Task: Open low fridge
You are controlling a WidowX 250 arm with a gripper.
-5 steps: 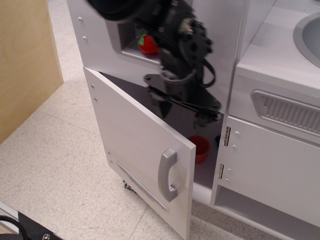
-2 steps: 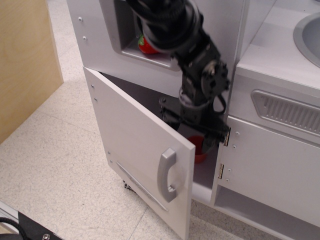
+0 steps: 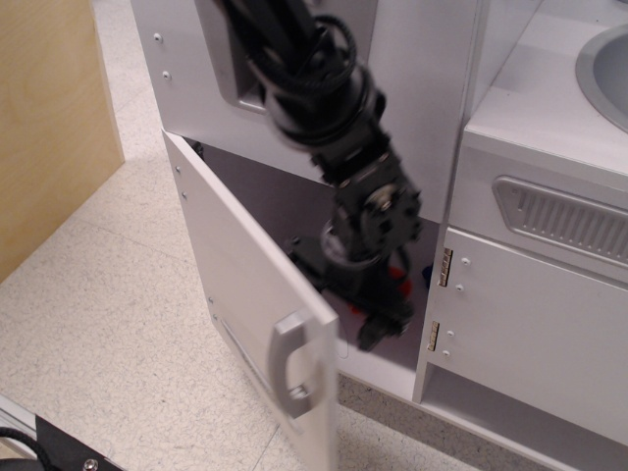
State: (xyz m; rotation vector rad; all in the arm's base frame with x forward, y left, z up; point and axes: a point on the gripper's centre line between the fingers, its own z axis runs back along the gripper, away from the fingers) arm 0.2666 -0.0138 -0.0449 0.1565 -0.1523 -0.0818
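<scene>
The low fridge door (image 3: pixel 245 285) is pale grey-white with a curved silver handle (image 3: pixel 287 365) and a thin vent strip (image 3: pixel 238 345). It stands swung well out on its left hinges, and the dark compartment behind it is open. My black arm reaches down into the opening. My gripper (image 3: pixel 378 322) sits low inside the compartment, just behind the door's free edge. I cannot make out how its jaws stand. It holds nothing that I can see. A bit of something red (image 3: pixel 398 272) shows behind the wrist.
The grey upper door with a recessed window (image 3: pixel 218 59) is above, mostly behind my arm. A white panel with brass hinges (image 3: pixel 535 329) is at the right, under a grille (image 3: pixel 569 218) and sink (image 3: pixel 608 59). A wooden board (image 3: pixel 49 118) stands at the left.
The arm moved down and into the compartment. The door swung further open, towards the left and front, and its handle now faces more away from the fridge.
</scene>
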